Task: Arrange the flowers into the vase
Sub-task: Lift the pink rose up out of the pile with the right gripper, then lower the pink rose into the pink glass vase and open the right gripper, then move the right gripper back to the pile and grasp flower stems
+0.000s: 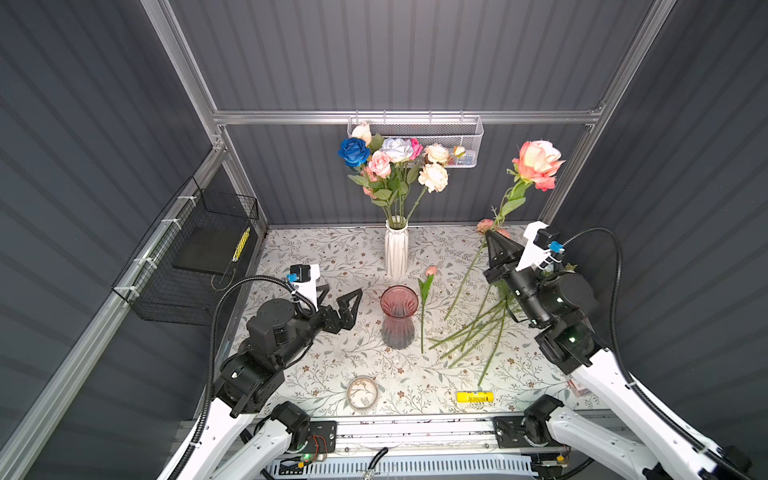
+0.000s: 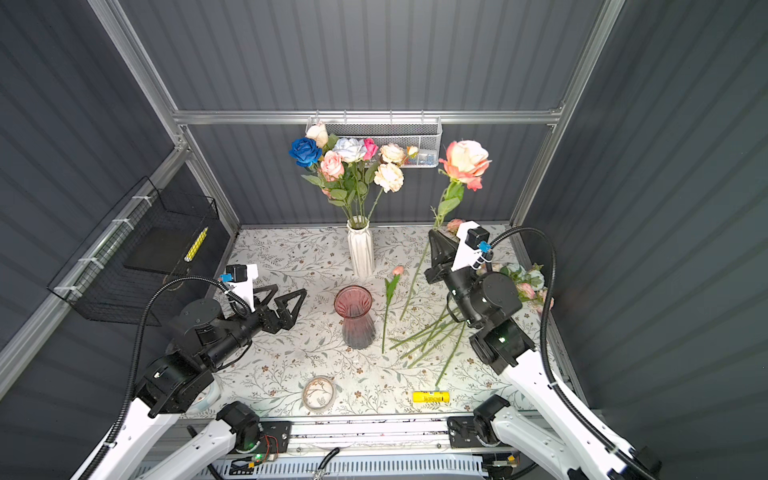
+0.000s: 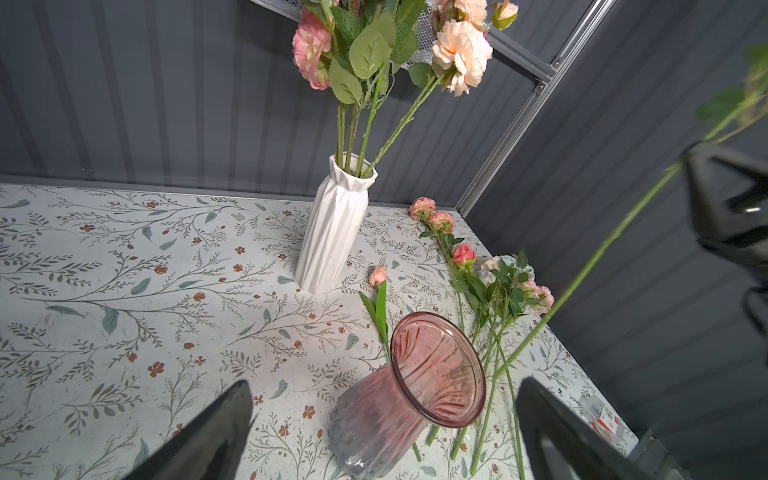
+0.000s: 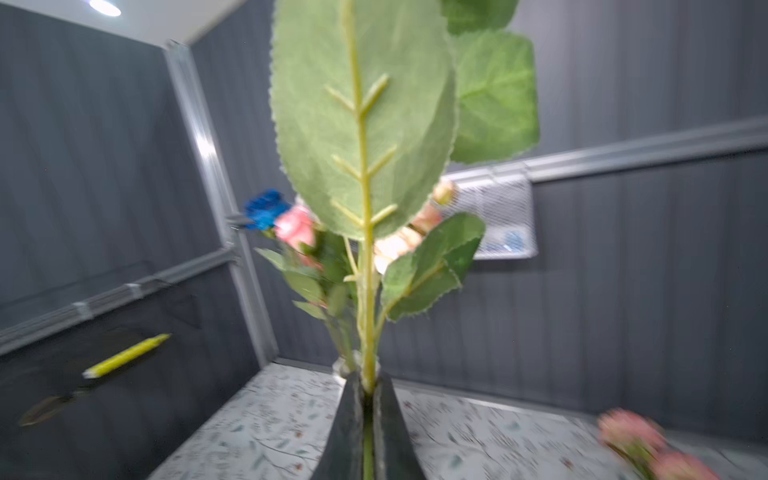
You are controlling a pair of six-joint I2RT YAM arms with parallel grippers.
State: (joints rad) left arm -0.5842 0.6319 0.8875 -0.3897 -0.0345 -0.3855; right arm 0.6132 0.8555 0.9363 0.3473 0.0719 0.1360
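My right gripper [image 1: 492, 235] [image 2: 436, 235] [image 4: 368, 380] is shut on the green stem [image 4: 368, 291] of a peach-pink rose [image 1: 538, 162] [image 2: 465, 162], held upright above the table's back right. An empty pink glass vase [image 1: 399, 316] [image 2: 354, 316] [image 3: 415, 399] stands mid-table. My left gripper [image 1: 343, 291] [image 2: 291, 289] [image 3: 384, 386] hangs open just left of it, holding nothing. Behind it a white ribbed vase [image 1: 396, 249] [image 3: 332, 232] holds several flowers. More flowers [image 1: 478, 328] [image 2: 432, 332] [image 3: 498, 282] lie loose on the right, and a single pink bud [image 1: 428, 282] [image 3: 377, 276] lies beside the glass vase.
A black wire basket [image 1: 195, 257] with a yellow marker [image 1: 241, 245] hangs on the left wall. A white mesh basket [image 1: 440, 137] hangs on the back rail. Near the front edge lie a round dish [image 1: 362, 392] and a yellow tube [image 1: 473, 397].
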